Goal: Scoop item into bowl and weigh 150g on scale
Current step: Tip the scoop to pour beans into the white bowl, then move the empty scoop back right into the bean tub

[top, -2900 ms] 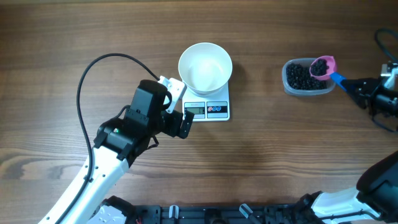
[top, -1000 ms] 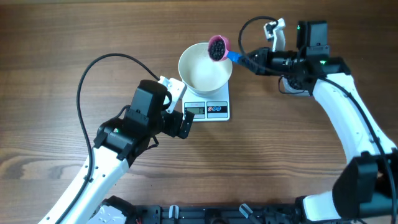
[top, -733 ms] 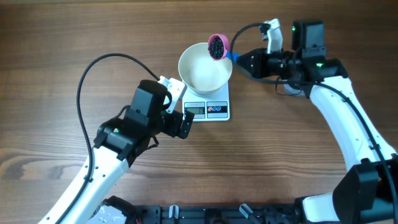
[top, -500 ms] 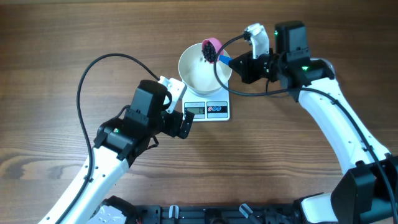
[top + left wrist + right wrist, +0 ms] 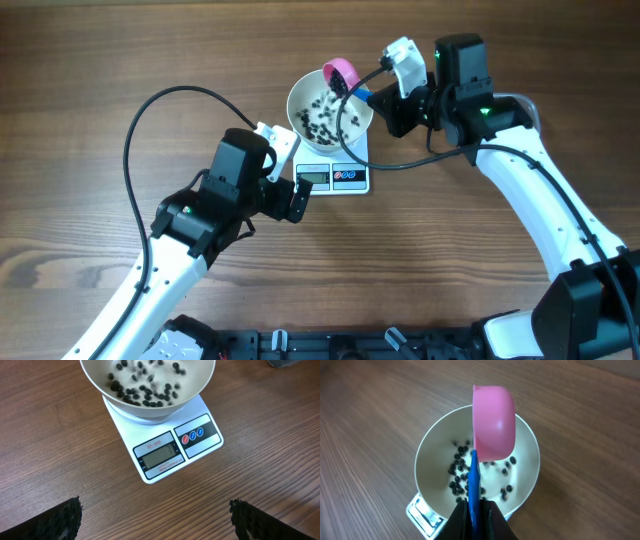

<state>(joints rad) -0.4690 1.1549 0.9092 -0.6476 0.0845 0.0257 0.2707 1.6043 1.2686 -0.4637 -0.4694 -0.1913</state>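
Note:
The white bowl sits on the white scale, and black beans lie scattered inside it. My right gripper is shut on the blue handle of a pink scoop, which is tipped over above the bowl with its underside up. My left gripper stands open just in front of the scale, nothing between its fingers.
Wooden table all round. The left arm's black cable loops over the table to the left of the bowl. The tub of beans is partly hidden behind the right arm.
The right arm swung left and carried the loaded scoop over the bowl, then tipped it; beans now lie in the bowl. The left arm has not moved.

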